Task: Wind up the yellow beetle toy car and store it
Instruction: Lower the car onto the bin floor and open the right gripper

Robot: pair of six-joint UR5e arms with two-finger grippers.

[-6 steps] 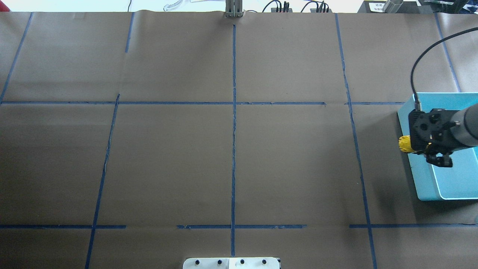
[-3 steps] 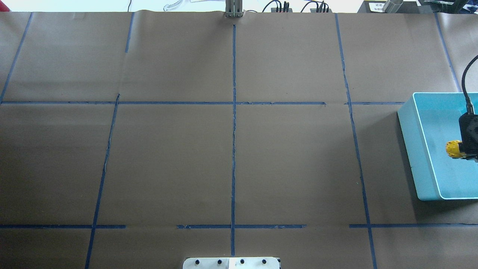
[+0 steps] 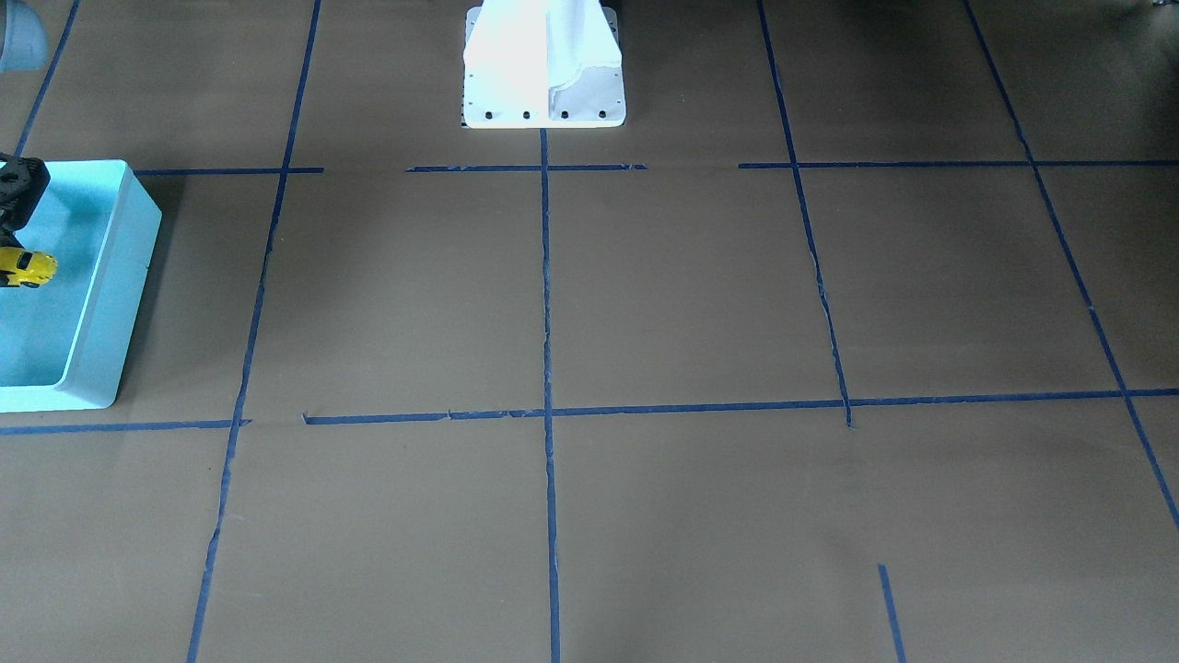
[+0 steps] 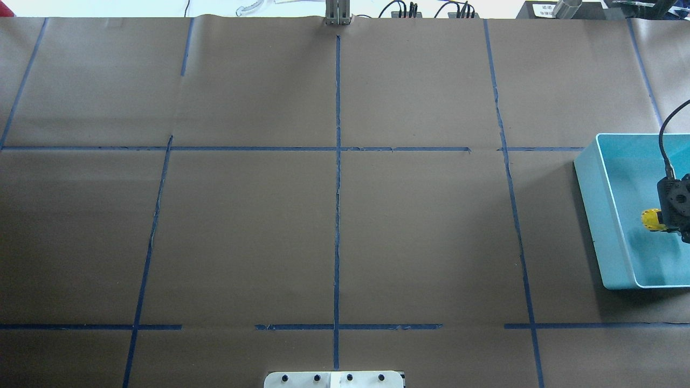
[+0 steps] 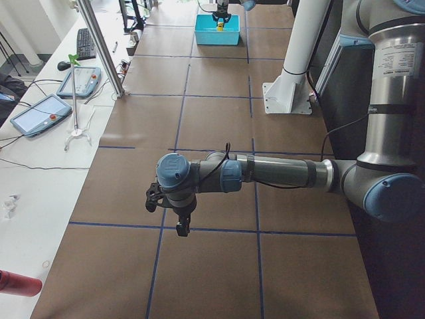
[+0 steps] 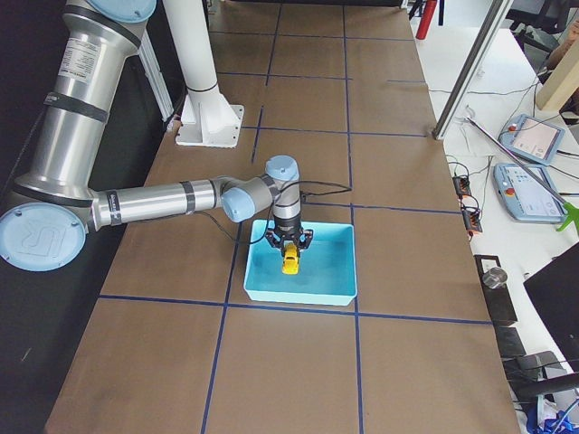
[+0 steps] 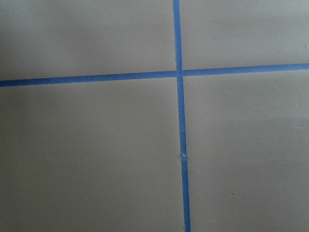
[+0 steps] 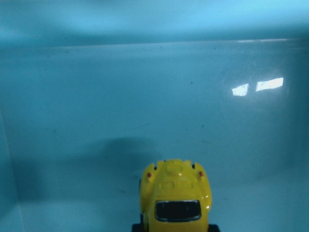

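The yellow beetle toy car (image 4: 650, 220) is held in my right gripper (image 4: 674, 213), which is shut on it over the inside of the light blue bin (image 4: 590, 183). The front-facing view shows the car (image 3: 26, 267) under the black gripper (image 3: 11, 230), inside the bin's walls (image 3: 110, 295). The right wrist view shows the car's rounded top (image 8: 176, 195) above the bin floor (image 8: 145, 96). In the exterior right view the gripper (image 6: 289, 251) grips the car (image 6: 290, 262). My left gripper (image 5: 180, 227) hangs over bare table, seen only in the exterior left view, so I cannot tell its state.
The bin stands at the table's right end. Blue tape lines (image 4: 337, 161) divide the brown paper cover. The robot's white base (image 3: 543, 64) is at the middle of the near edge. The left wrist view shows only paper and a tape crossing (image 7: 177, 73).
My right gripper has carried the car rightward from over the bin's left wall to above the bin's inside. The left arm is out of the earlier view.
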